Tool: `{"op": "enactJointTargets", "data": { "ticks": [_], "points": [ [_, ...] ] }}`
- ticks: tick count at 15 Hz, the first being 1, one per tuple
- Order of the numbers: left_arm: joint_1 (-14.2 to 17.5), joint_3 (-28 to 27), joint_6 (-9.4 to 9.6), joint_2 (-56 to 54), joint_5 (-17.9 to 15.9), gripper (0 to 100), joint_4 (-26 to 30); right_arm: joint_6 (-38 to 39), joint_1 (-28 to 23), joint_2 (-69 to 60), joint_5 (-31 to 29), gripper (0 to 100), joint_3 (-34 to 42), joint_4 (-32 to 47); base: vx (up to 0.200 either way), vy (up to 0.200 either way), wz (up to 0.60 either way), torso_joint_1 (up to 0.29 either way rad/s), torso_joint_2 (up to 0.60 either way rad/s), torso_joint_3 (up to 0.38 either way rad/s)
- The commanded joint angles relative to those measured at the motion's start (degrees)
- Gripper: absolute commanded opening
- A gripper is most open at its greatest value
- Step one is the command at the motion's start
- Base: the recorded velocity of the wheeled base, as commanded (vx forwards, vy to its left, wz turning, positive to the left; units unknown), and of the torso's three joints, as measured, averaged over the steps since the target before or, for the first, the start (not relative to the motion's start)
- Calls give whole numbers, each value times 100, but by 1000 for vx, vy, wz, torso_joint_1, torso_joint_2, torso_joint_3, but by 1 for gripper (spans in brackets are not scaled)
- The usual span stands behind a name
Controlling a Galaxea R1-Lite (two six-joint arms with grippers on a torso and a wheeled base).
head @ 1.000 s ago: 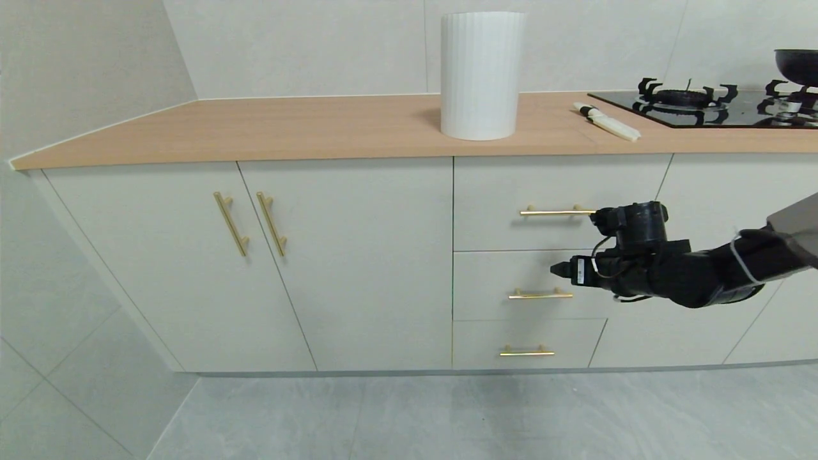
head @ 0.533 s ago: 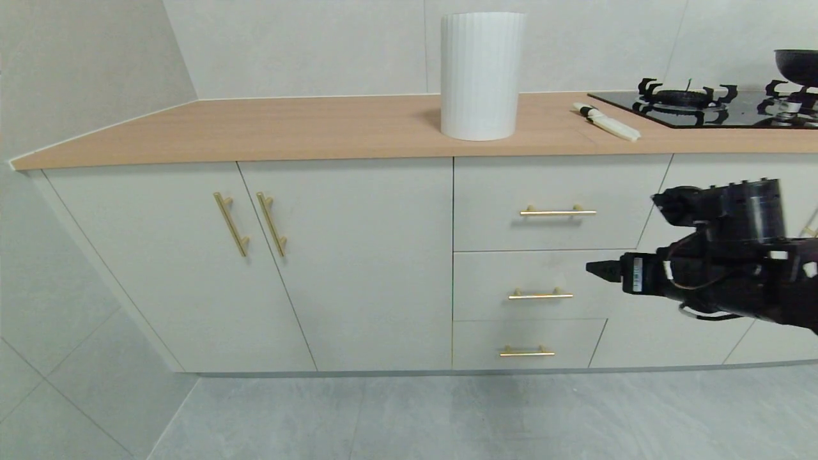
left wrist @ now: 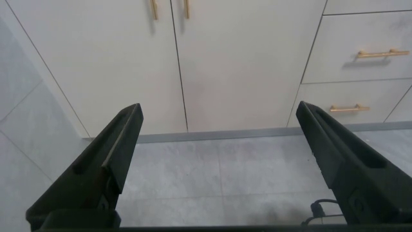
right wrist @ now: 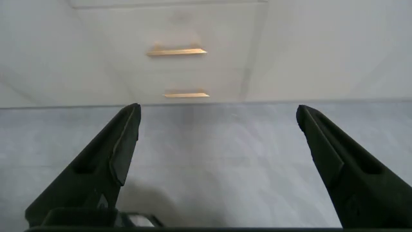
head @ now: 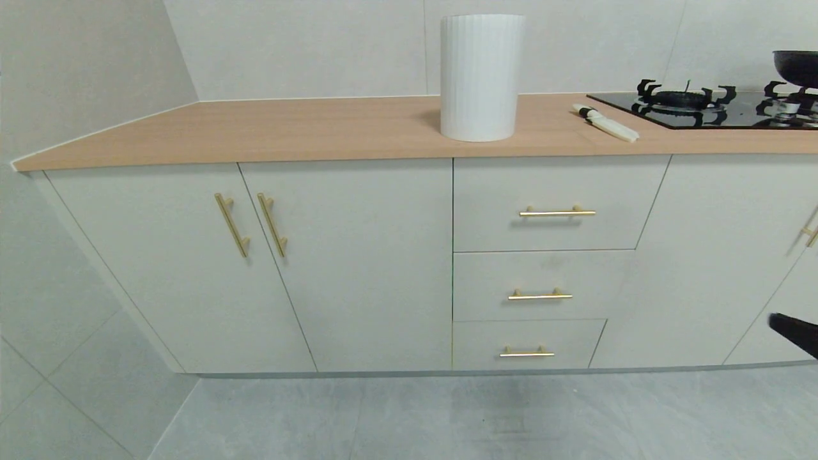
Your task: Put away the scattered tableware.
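Tableware first: one pale utensil (head: 605, 121) lies on the counter (head: 287, 128), between the white canister (head: 481, 76) and the stove (head: 696, 105). My left gripper (left wrist: 217, 108) and right gripper (right wrist: 217, 109) are held well back from the drawers (head: 543, 275), jaws apart, holding nothing. I should rise and close across its middle squarely.

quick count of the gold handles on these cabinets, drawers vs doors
drawer handles: 3
door handles: 3, one cut off at the head view's right edge
total: 6
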Motion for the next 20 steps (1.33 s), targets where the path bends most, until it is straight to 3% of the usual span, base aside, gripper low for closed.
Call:
{"op": "enactJointTargets", "data": {
  "ticks": [1,4,10,14,17,20],
  "points": [
    [0,0,-1,2,0,100,-1,-95,-619,-1617,-317,100,455,527,0,0,0,0,0,0],
    [0,0,-1,2,0,100,-1,-1044,-1674,-2839,-335,100,868,536,0,0,0,0,0,0],
    [0,0,-1,2,0,100,-1,-1343,-1718,-4430,-256,100,1167,808,0,0,0,0,0,0],
    [0,0,-1,2,0,100,-1,-1317,-1753,-4984,368,100,1430,799,0,0,0,0,0,0],
    [0,0,-1,2,0,100,-1,-1071,-1753,-4984,1168,100,1738,729,0,0,0,0,0,0],
    [0,0,-1,2,0,100,-1,-1106,-1753,-4984,1924,100,2828,-475,0,0,0,0,0,0]
  ]
}}
